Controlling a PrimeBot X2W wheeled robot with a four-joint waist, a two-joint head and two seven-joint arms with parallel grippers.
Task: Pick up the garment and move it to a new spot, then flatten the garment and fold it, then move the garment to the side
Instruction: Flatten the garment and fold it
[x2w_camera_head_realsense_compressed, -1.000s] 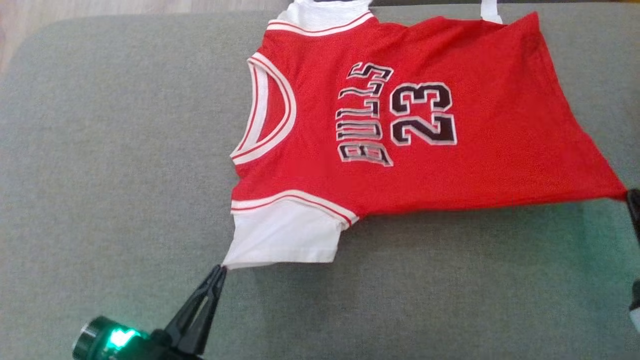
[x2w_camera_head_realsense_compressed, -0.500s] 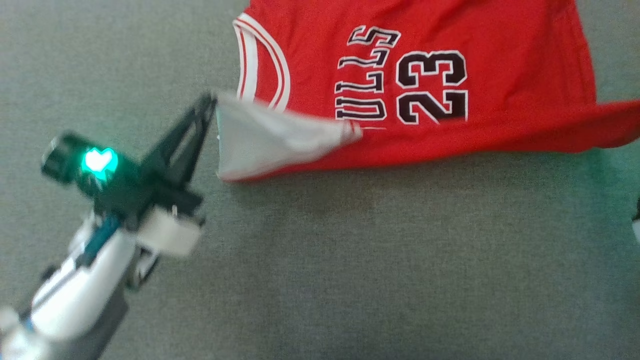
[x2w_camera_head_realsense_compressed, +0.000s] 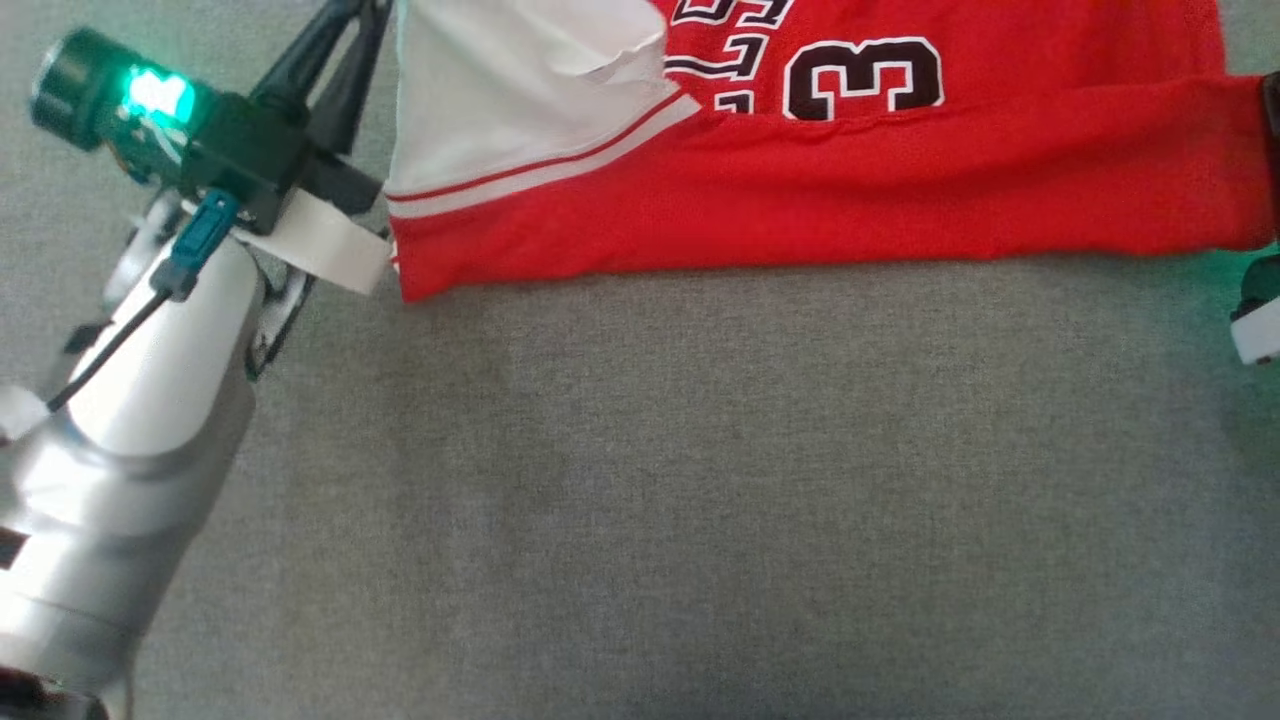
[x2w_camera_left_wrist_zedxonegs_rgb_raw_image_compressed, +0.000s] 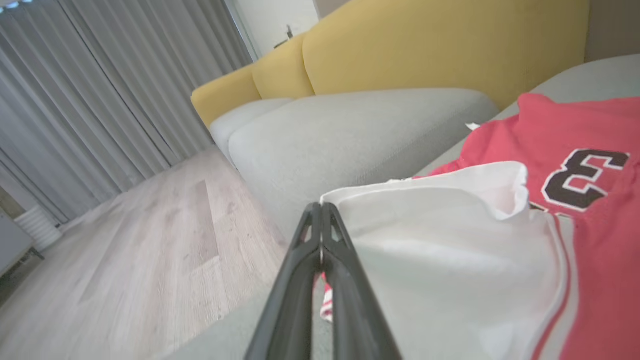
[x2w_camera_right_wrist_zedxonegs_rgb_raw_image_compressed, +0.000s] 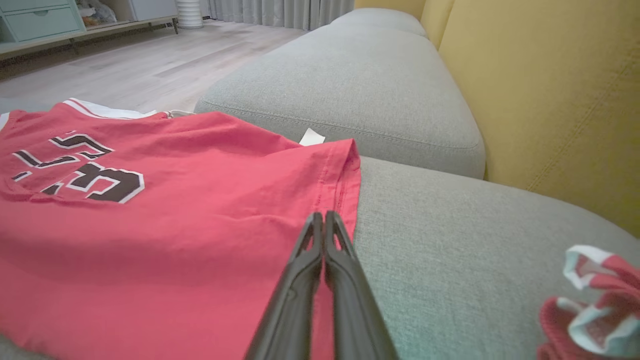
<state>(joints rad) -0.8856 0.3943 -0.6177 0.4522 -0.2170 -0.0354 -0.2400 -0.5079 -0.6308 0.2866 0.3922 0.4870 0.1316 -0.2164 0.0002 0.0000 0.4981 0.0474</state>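
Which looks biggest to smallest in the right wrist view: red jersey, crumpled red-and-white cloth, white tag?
1. red jersey, far the largest.
2. crumpled red-and-white cloth: cut off by the frame corner and close to the camera, so its real size is unsure.
3. white tag, smallest.

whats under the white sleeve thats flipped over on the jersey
The red front of the jersey, with the 3 showing beside it. The white sleeve hides much of the other print.
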